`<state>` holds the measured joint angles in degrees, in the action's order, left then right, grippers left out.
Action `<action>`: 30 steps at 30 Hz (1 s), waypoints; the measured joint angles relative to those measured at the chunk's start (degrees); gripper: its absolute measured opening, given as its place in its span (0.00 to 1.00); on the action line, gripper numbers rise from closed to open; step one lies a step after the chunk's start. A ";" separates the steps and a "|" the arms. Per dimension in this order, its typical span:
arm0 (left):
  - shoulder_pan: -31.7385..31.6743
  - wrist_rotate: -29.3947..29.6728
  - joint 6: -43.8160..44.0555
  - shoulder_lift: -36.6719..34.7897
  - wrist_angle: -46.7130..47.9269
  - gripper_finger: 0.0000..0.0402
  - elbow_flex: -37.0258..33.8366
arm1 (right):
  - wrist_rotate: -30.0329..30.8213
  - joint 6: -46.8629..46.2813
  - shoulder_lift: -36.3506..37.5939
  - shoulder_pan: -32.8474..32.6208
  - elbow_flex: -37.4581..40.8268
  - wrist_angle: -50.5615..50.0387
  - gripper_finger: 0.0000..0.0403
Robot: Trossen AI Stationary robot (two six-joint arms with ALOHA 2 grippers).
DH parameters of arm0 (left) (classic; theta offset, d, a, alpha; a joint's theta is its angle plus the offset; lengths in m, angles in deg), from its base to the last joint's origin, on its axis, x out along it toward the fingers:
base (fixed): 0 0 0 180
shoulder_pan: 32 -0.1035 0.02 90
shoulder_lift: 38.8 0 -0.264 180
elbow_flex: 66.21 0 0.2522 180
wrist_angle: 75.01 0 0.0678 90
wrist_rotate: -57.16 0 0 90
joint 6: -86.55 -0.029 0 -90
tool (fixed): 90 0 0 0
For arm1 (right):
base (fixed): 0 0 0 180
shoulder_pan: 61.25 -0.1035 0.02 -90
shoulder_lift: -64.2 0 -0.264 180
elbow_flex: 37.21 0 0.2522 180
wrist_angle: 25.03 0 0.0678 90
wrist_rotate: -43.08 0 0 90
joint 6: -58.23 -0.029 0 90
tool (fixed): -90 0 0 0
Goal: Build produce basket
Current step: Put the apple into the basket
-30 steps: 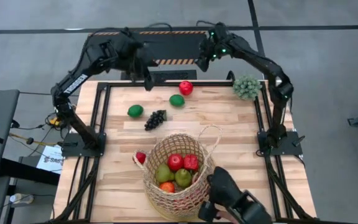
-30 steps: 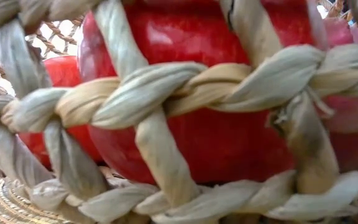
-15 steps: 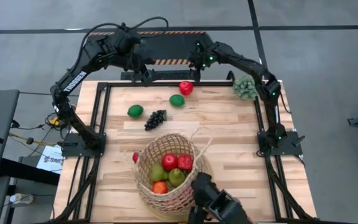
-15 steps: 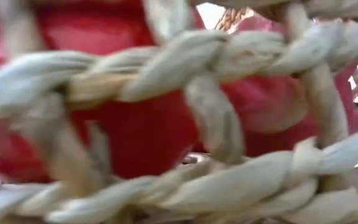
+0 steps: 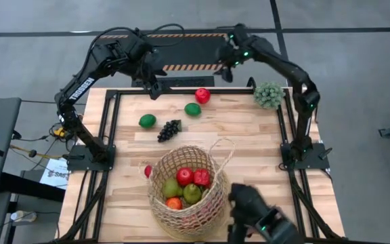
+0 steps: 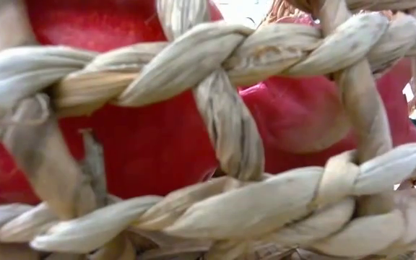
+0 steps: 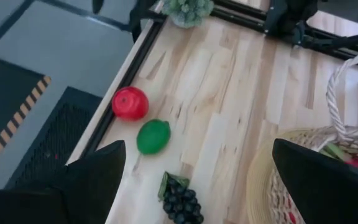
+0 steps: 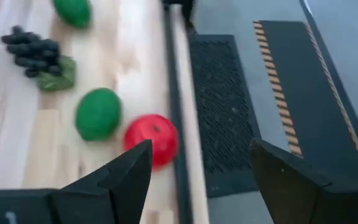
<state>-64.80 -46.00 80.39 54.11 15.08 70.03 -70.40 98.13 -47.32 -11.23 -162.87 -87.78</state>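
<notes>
— Basket point(image 5: 185, 190) sits at the near edge of the table point(image 5: 263, 135), and we count red point(image 5: 184, 176), green point(image 5: 192, 193) and orange fruit point(image 5: 174, 202) inside it. A small red piece point(image 5: 147, 171) lies against its outer wall.

— What do we have loose?

— A lime point(image 5: 147, 120), the grapes point(image 5: 168, 129), a second lime point(image 5: 193, 109) and a red apple point(image 5: 202, 95), all well apart from the basket. A spiky green ball point(image 5: 269, 95) sits in the far right corner.

— And the claws?

— Left gripper point(image 5: 152, 90) hangs over the far rail, fingers spread wide, nothing between them. Right gripper point(image 5: 225, 73) hangs beyond the far edge, fingers apart and empty too.

— Anything in the way?

— A dark shape point(image 5: 256, 217) beside the basket; we think it's someone's gloved hand. Wicker fills the low camera.
</notes>
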 joint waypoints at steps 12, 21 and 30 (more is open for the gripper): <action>0.00 -0.05 -1.41 0.00 -0.21 0.97 0.00 | -6.40 5.22 -11.21 3.66 0.00 2.14 0.71; 0.00 -0.05 -0.53 0.00 -0.21 0.97 0.00 | -5.17 8.67 -12.46 -0.56 -0.02 3.31 0.71; 0.02 -0.05 -1.72 0.00 0.29 0.97 0.00 | -5.08 8.67 -12.46 -2.24 -0.02 1.77 0.71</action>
<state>-64.78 -46.05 78.67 54.11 15.37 70.03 -75.48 106.79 -59.78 -13.47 -162.89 -86.01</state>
